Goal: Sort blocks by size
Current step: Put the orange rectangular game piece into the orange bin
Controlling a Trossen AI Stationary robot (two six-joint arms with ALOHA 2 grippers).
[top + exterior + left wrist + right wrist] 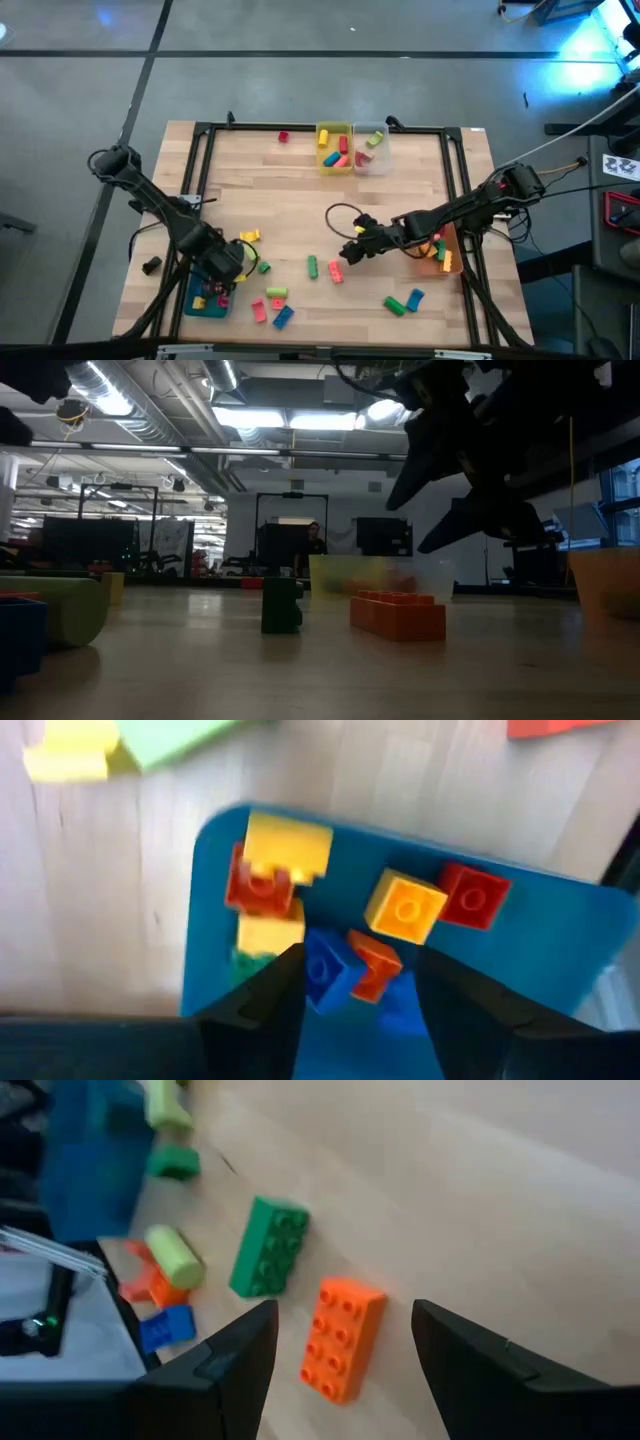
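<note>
Left gripper (355,995) down at about 8 o'clock on the table (300,190), hanging right over the blue bin (540,940), fingers parted with nothing pinched between them, just small bricks (405,907) in red, yellow, blue and orange lying in the bin below. Right gripper (345,1345) near the middle of the table, spread wide and empty, poised above an orange brick (340,1338) with a green brick (268,1247) just beside it toward 9 o'clock. More loose bricks (275,300) scattered along the near edge from 6 to 7 o'clock, plus a green and blue pair (405,302) around 5 o'clock. Yellow bin (333,148) and clear bin (371,150) side by side at 12 o'clock, each with a few bricks inside. Orange bin (445,258) at 3 o'clock, under the right arm.
</note>
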